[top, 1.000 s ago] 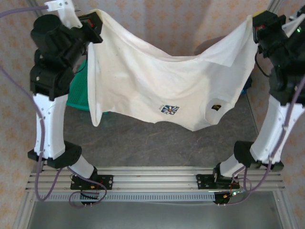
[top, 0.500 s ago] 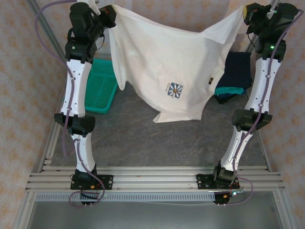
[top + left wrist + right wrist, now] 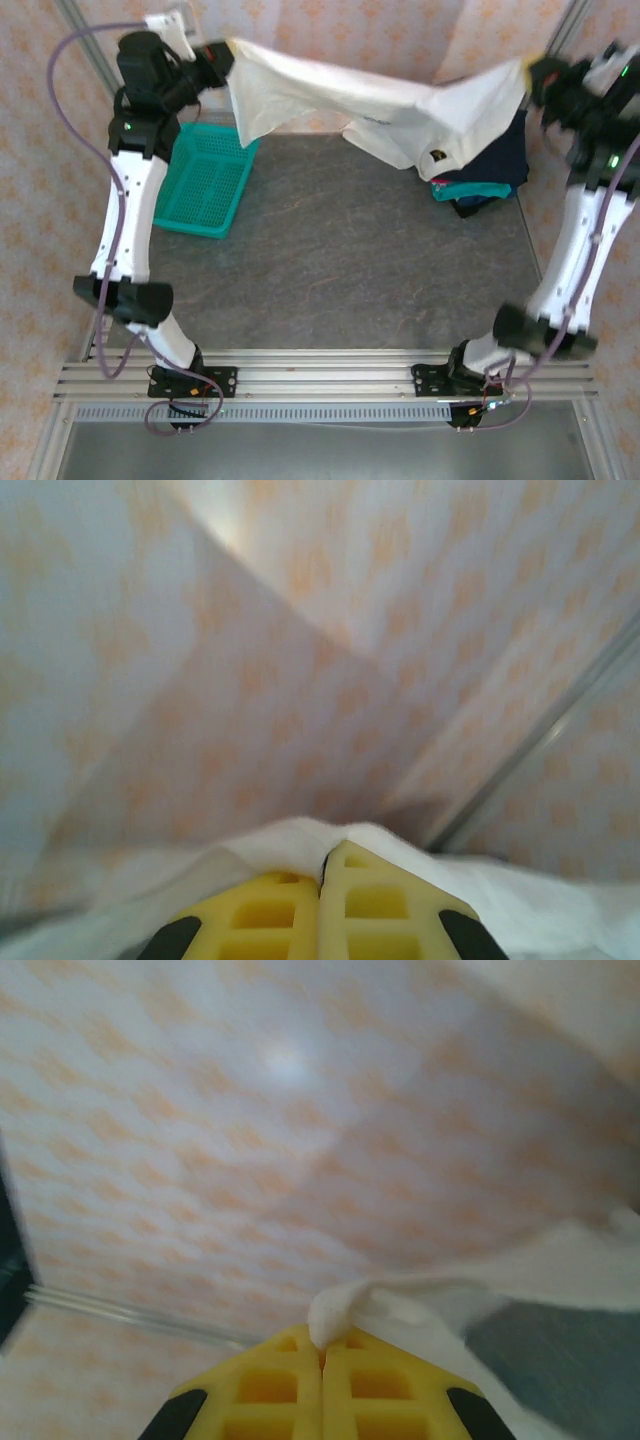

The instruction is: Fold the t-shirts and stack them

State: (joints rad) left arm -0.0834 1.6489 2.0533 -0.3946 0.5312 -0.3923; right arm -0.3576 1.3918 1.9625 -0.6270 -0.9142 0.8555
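Far L on your top view: teal mesh basket (image 3: 205, 180) sits on the table (image 3: 340, 270) at the back-left, just beside the L arm.

L gripper (image 3: 222, 55) is up high near the back wall. It's pinched tight on one corner of the white tee (image 3: 380, 110). On the L wrist cam you see the yellow pads (image 3: 270, 915) pressed together with no gap, and white cloth (image 3: 265, 842) bunched over the tips of the L gripper (image 3: 322, 858).

The tee hangs in the air btwn both grippers, across the far side of the table. Its top edge is pulled fairly taut and the bulk sags towards the R, dark label showing.

Below that sag is the folded stack (image 3: 495, 165), navy over teal, at the back-right of the table. Can't tell if the tee touches it.

R gripper (image 3: 530, 72) is blurred on top view. On the R wrist cam the R gripper (image 3: 322, 1348) has its pads closed flat on the tee's other corner (image 3: 350, 1310).
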